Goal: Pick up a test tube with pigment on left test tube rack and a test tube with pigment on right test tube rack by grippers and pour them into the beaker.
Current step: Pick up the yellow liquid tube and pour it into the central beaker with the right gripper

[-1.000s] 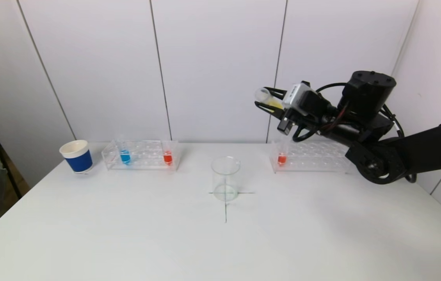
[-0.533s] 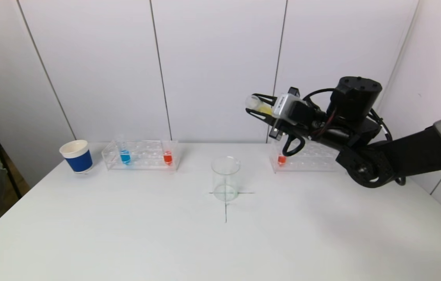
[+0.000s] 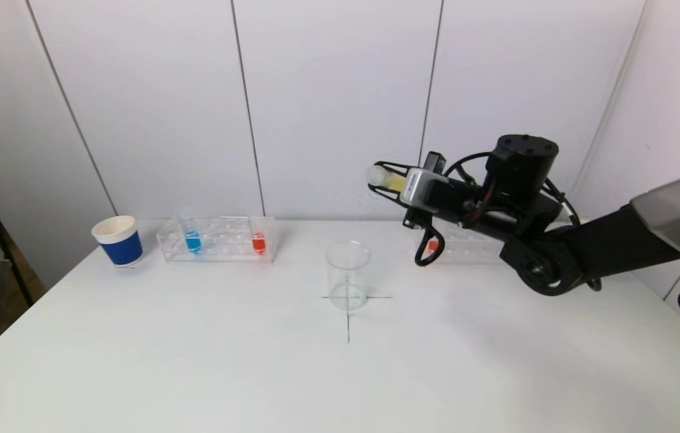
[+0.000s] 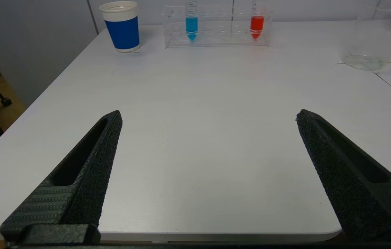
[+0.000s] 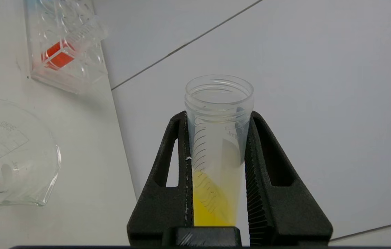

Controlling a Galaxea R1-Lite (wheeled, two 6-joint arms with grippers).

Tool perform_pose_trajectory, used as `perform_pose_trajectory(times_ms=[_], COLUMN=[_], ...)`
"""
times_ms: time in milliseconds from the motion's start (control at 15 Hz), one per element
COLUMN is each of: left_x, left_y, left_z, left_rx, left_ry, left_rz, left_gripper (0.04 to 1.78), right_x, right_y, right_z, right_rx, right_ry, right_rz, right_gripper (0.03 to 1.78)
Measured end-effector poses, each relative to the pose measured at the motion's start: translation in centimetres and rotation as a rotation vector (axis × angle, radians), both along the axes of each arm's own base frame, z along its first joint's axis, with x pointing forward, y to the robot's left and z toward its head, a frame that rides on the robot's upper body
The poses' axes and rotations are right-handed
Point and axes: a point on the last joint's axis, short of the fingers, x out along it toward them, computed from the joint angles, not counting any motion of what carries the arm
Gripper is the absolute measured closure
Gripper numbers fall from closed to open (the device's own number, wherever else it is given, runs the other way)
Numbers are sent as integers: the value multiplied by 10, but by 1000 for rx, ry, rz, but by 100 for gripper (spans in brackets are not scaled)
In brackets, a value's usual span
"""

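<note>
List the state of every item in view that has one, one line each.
Right tool: shut on the yellow tube, raised above the table.
Yellow tube: uncapped, tilted, part full.
Beaker: upright, empty.
Blue tube: upright in the left rack.
Left rack's red tube: upright.
Right rack: holds one red tube.
Paper cup: upright.
Left tool: open, idle.

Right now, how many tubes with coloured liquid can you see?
4: blue tube and red tube in the left rack, another red one in the right rack, yellow tube held in the right gripper jaws.
</note>
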Motion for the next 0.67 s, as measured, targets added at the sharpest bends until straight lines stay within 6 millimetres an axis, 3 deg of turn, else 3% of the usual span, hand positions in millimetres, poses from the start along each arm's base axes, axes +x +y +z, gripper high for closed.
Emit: perform_pose_trajectory(times_ms=[667], left_x=[0], left_y=[0], left_z=[0], left_rx=[0], left_ry=[0], left_rz=[0], left_gripper=[6], right_x=[13], right_y=[6], right_z=[-22], right_rx=[-53], right_ry=[-21], right_rz=[-3], right_gripper=[133])
